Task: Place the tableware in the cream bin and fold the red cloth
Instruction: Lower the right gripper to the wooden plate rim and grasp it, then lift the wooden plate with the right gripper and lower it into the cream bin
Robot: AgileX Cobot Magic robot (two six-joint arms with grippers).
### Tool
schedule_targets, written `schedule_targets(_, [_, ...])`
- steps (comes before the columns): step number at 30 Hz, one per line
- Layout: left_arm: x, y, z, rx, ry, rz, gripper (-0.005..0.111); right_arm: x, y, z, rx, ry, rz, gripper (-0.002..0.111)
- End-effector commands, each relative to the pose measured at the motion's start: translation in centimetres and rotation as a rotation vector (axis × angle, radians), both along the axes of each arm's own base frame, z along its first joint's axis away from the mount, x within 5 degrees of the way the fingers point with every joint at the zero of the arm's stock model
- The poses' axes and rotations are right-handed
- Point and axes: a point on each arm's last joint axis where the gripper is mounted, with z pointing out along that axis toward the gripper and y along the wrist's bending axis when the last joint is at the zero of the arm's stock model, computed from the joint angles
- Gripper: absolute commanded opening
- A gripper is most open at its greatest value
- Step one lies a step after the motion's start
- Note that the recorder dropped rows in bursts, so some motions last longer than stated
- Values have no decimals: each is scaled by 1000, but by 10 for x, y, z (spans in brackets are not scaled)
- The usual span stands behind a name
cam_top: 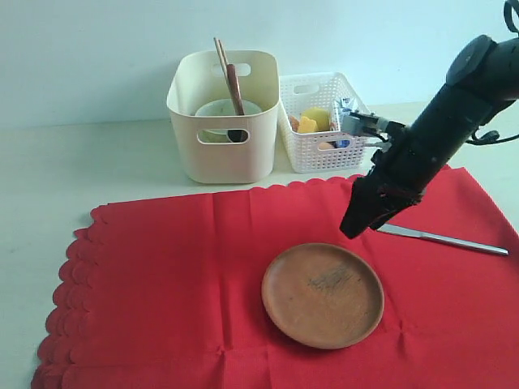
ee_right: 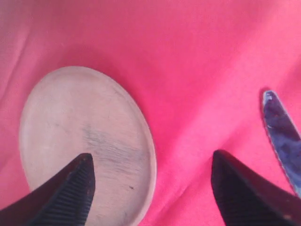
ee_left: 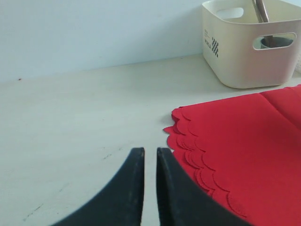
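Observation:
The red cloth lies spread flat on the table. On it sit the round wooden plate and, to its right, the silver knife. My right gripper hovers just above the plate's far right rim, open and empty; in its wrist view the gripper straddles the rim of the plate, with the knife off to one side. The cream bin behind holds the chopsticks, the spoon and the pale bowl. My left gripper is slightly open over bare table beside the cloth's scalloped edge.
A white lattice basket with yellow food stands right of the cream bin. A pale wall runs close behind both. The left arm is outside the exterior view.

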Motion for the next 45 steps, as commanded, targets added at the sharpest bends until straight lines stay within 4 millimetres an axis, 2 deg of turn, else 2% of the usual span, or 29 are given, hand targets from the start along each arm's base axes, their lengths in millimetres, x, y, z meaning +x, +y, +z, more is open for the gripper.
schedule_targets(1, [0, 0, 1, 7, -12, -6, 12, -6, -1, -9, -8, 1, 16, 66])
schedule_targets(4, [0, 0, 1, 7, -12, -6, 12, -11, 2, -25, -3, 63, 26, 66])
schedule_targets(6, [0, 0, 1, 7, -12, -6, 12, -15, 12, -31, -5, 90, 61, 66])
schedule_targets(10, [0, 0, 1, 7, -12, -6, 12, -20, 30, -32, -4, 83, 122, 66])
schedule_targets(16, [0, 0, 1, 7, -12, -6, 12, -21, 35, -36, -29, 88, 123, 63])
schedule_targets(19, [0, 0, 1, 7, -12, -6, 12, -23, 36, -41, -36, 114, 139, 49])
schedule_targets(24, [0, 0, 1, 7, -12, -6, 12, -24, 32, -49, -80, 126, 161, 6])
schedule_targets(25, [0, 0, 1, 7, -12, -6, 12, -23, 31, -49, -99, 127, 151, 0])
schedule_targets(27, [0, 0, 1, 7, -12, -6, 12, -19, 29, -48, -142, 115, 115, 0])
schedule_targets(30, [0, 0, 1, 7, -12, -6, 12, -13, 27, -39, -172, 92, 102, 0])
schedule_targets(34, [0, 0, 1, 7, -12, -6, 12, -9, 29, -16, -152, 27, 88, 0])
schedule_targets(39, [0, 0, 1, 7, -12, -6, 12, -8, 32, 24, -33, -84, 66, 0])
schedule_targets(45, [0, 0, 1, 7, -12, -6, 12, -1, 24, 75, 131, -193, -32, 0])
